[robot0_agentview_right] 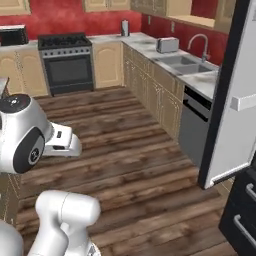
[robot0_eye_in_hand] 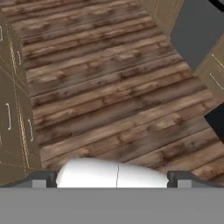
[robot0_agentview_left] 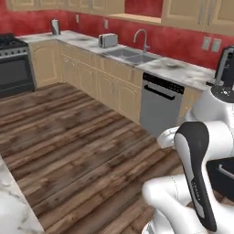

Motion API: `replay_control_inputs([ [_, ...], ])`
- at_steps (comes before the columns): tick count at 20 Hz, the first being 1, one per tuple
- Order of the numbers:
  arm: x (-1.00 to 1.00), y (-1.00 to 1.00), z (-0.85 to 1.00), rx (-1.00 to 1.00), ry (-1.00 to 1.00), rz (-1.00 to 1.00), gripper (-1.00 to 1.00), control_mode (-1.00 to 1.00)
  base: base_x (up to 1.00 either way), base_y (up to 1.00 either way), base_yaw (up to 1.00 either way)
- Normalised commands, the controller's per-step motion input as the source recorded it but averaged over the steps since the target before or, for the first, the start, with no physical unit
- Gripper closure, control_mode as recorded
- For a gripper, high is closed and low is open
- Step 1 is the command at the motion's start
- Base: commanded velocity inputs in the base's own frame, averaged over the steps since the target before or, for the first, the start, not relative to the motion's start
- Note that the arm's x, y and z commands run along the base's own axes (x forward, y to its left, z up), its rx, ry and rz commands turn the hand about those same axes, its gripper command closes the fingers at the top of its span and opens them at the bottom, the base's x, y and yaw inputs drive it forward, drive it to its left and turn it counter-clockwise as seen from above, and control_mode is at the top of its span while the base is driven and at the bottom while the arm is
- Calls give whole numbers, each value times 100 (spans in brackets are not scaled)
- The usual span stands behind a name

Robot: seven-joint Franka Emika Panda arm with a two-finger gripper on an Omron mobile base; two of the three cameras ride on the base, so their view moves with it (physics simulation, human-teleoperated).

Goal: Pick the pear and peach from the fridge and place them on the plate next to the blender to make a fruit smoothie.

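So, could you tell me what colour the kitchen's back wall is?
Red: the wall behind the counter shows best in the left base view.

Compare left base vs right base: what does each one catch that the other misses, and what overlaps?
Left base alone: the blender at the right edge of the counter, and a marble countertop corner at lower left.
Right base alone: the fridge door swung open, its grey bar handle, and the black microwave.
Both: stove, toaster, sink with faucet, dishwasher, wood floor.
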Motion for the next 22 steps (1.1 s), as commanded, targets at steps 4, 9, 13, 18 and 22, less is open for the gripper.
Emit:
replay_control_inputs([
  [4, 0, 0, 0, 0, 0, 0, -100, 100, -32, 25, -79],
  [9, 0, 0, 0, 0, 0, 0, -100, 100, -6, 7, -78],
  [13, 0, 0, 0, 0, 0, 0, -100, 100, 3, -23, -78],
  [18, 0, 0, 0, 0, 0, 0, -100, 100, 72, 13, -62],
  [22, 0, 0, 0, 0, 0, 0, -100, 100, 100, 48, -49],
])
